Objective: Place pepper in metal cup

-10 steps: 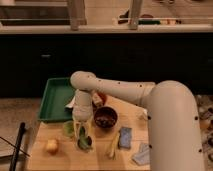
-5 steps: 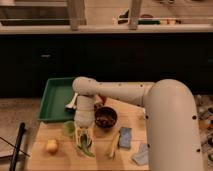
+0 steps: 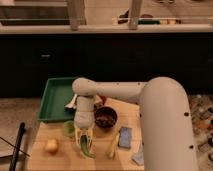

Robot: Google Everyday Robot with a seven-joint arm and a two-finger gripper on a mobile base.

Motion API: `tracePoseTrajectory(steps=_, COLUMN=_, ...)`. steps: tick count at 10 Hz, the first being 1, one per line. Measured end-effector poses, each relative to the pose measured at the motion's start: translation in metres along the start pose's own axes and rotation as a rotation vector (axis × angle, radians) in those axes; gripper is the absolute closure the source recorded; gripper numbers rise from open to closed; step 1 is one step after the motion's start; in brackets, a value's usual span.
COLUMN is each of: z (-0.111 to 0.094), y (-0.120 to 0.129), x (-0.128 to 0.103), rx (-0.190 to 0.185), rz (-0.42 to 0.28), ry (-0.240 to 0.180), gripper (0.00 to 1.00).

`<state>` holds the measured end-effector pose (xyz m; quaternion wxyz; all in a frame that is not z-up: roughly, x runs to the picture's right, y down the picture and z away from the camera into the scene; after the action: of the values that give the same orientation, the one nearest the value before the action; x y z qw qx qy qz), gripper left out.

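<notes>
The white robot arm [image 3: 150,107] reached down over a light wooden table [image 3: 60,159], and its gripper [image 3: 84,141] hung well above the tabletop. The two pale fingers [image 3: 80,137] pointed downward with a narrow gap between them, and the slim, glossy dark green pepper [image 3: 86,148] sat in that gap, its tapered end reaching past the fingertips toward the wood. The fingers appeared closed on the pepper; whether its tip touched the table could not be told.

Just to the left of the fingers stood a pale green translucent cup [image 3: 68,128]. Further to the left of the fingers and a little nearer the table's front edge lay a small round yellowish fruit [image 3: 51,146]. Behind the fingers and to their right stood a dark round bowl [image 3: 105,118] with brownish contents. To the right of the fingers lay a long yellow banana-like piece [image 3: 113,146], and beyond it a small blue-grey packet [image 3: 125,136]. Behind the fingers to the left, a green rectangular tray [image 3: 54,97] rested at the table's far corner.
</notes>
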<state>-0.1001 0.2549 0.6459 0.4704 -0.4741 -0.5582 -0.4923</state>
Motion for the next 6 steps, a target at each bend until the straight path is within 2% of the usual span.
tracePoseTrajectory(steps=3, z=0.0013, y=-0.0002, x=-0.0010, rx=-0.006, rz=0.003, ry=-0.056, gripper=0.53)
tracePoseTrajectory(steps=6, z=0.0012, y=0.0017, x=0.0002, rx=-0.006, rz=0.010, ry=-0.066, gripper=0.24)
